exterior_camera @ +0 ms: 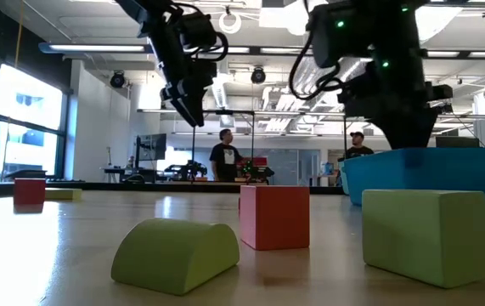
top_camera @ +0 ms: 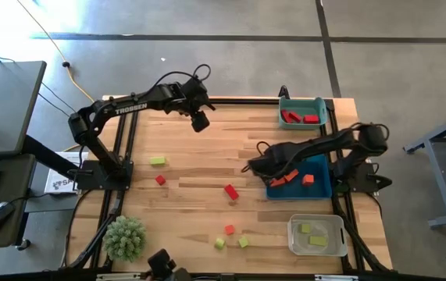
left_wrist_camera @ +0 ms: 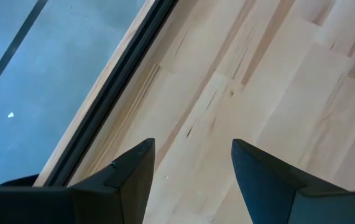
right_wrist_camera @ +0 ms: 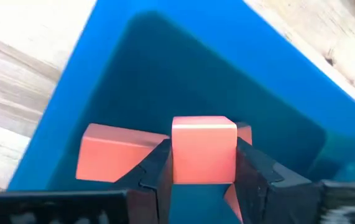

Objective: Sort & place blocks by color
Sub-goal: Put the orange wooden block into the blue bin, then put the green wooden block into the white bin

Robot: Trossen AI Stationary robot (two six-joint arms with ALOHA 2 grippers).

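My right gripper (top_camera: 272, 169) hangs over the left end of the blue bin (top_camera: 321, 167) and is shut on an orange cube (right_wrist_camera: 204, 149). Other orange blocks (right_wrist_camera: 117, 153) lie on the bin's floor below it. My left gripper (top_camera: 200, 122) stands open in the air above the far part of the table, with only bare wood between its fingers (left_wrist_camera: 133, 171). Loose on the table lie a yellow-green block (top_camera: 158, 161), two red blocks (top_camera: 160, 179) (top_camera: 230, 192), an orange block (top_camera: 229, 229) and two yellow-green blocks (top_camera: 219, 243) (top_camera: 243, 242). My right gripper pinches the orange cube by two opposite side faces (right_wrist_camera: 178, 163) between its two fingers (right_wrist_camera: 157, 169). The fingers come from above, pointing steeply down. The cube is lifted clear, above the orange blocks on the blue bin's floor (right_wrist_camera: 165, 68).
A teal bin (top_camera: 319, 104) with red blocks stands at the far right. A clear bin (top_camera: 294, 234) with yellow-green blocks stands at the near right. A spiky green plant ball (top_camera: 123, 238) sits near the near left corner. People stand in the room beyond the table (exterior_camera: 225, 153).
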